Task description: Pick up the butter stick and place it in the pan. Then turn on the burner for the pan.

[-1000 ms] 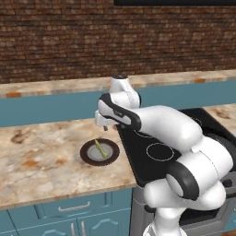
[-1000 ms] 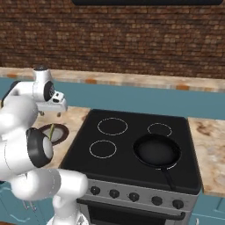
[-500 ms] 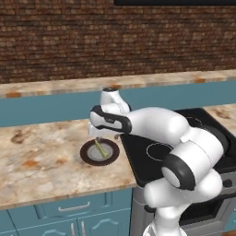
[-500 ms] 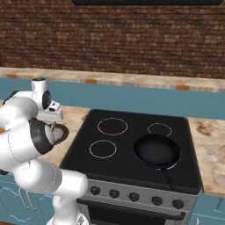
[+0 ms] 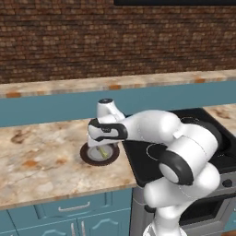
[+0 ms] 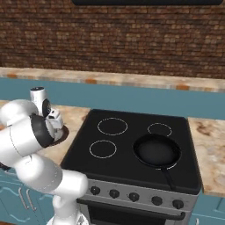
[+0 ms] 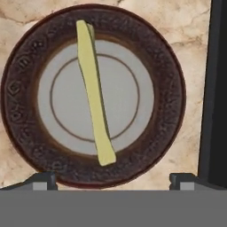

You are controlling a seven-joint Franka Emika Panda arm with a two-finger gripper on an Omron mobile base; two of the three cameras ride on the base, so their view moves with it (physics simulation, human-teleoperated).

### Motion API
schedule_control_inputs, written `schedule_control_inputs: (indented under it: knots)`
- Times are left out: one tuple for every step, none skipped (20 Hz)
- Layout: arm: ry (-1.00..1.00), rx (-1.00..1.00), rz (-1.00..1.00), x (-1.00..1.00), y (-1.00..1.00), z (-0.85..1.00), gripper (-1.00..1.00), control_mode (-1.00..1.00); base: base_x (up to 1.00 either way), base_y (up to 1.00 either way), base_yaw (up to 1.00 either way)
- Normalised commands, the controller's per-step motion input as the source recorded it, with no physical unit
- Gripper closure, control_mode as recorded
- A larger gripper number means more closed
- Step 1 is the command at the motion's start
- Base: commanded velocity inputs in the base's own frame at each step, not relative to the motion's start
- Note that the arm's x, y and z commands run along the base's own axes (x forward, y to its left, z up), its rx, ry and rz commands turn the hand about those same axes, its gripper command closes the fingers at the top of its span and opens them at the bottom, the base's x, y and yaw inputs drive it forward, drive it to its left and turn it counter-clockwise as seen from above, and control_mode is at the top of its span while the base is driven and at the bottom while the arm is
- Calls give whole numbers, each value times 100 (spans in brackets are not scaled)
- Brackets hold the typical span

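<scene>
My pincer (image 7: 113, 181) hangs wide open and empty above the plate (image 7: 170, 95) on the marble tabletop (image 5: 41, 161), just left of the stove (image 6: 132, 149). The butter stick (image 7: 94, 93) lies across the plate, untouched. The pan (image 6: 157, 151) sits on the stove's front right burner.

Even, bright rendered light; soft shadows, no glare, sharp pics.

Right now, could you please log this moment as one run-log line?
phase: approach | gripper: open above plate | pale yellow-green butter stick: lying across brown-rimmed grey plate | round black pan: on cooktop, no butter in it
</scene>
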Motion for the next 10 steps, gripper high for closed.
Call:
schedule_control_inputs:
  knots:
    - [-2, -2, -3, 15, 8, -35, -100, -100, 0, 0, 0]
    - [-1, 0, -3, 18, 6, -30, -100, -100, 0, 0, 0]
    - [-1, 0, -4, 22, 8, -25, -100, -100, 0, 0, 0]
    - [0, 0, -5, 25, 11, -20, -100, -100, 0, 0, 0]
    - [0, 0, -4, 24, 11, -16, -100, -100, 0, 0, 0]
    - [0, 0, -3, 22, 8, -14, -100, -100, 0, 0, 0]
    - [0, 0, -4, 25, 7, -16, -100, -100, 0, 0, 0]
    - [0, 0, -4, 23, 11, -17, -100, -100, 0, 0, 0]
    - [0, 0, -3, 17, 14, -18, -100, -100, 0, 0, 0]
    - [0, 0, -3, 17, 12, -18, -100, -100, 0, 0, 0]
